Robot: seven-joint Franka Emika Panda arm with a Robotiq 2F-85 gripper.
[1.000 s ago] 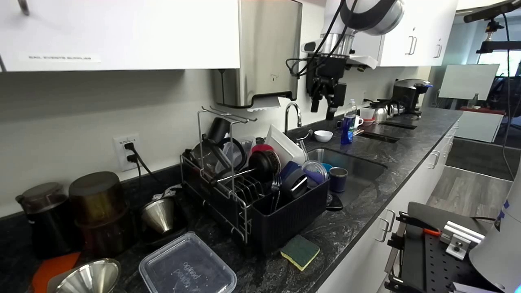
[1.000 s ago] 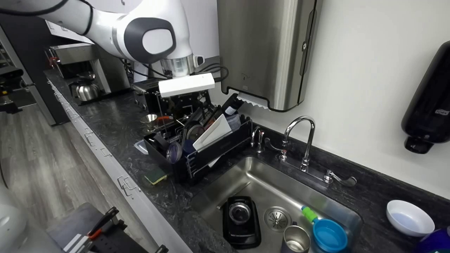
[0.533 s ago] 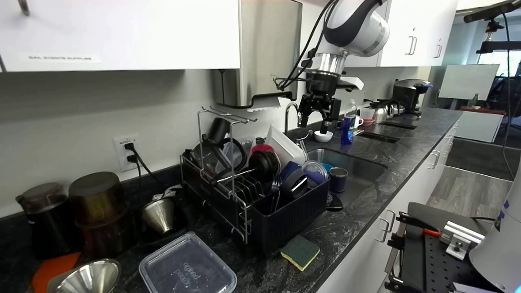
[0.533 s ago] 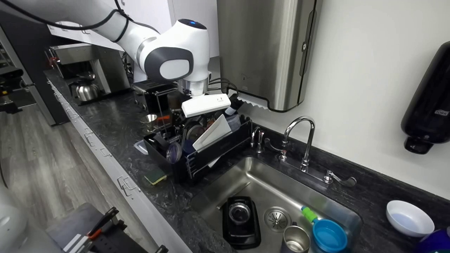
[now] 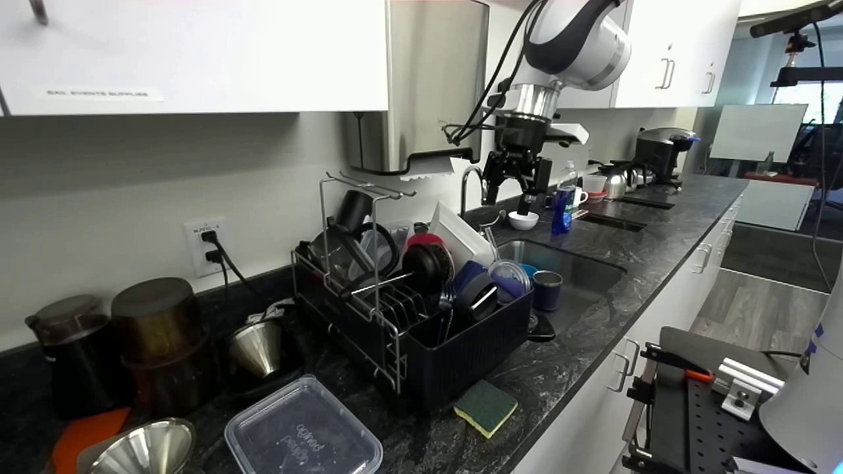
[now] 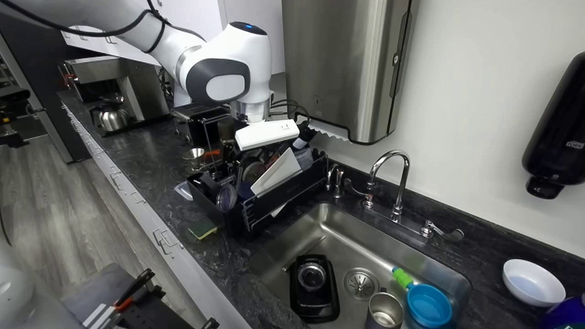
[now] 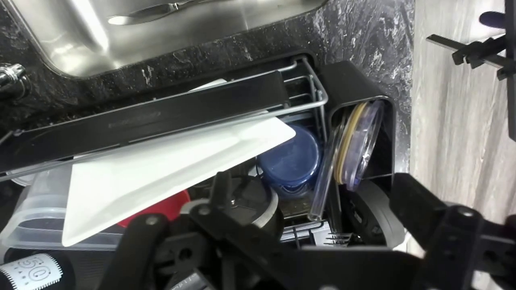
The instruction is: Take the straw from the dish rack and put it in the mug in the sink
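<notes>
In an exterior view, the end effector (image 5: 506, 204) hangs spread, holding nothing, above the dish rack (image 5: 471, 355). In an exterior view, the mug (image 6: 386, 314) stands in the sink (image 6: 348, 249) near the drain (image 6: 361, 284). In the wrist view, what looks like the clear straw (image 7: 323, 185) leans in the rack beside some lids (image 7: 355, 147). Best to descend slowly, pinch only its free end, and draw it out along its slant.
</notes>
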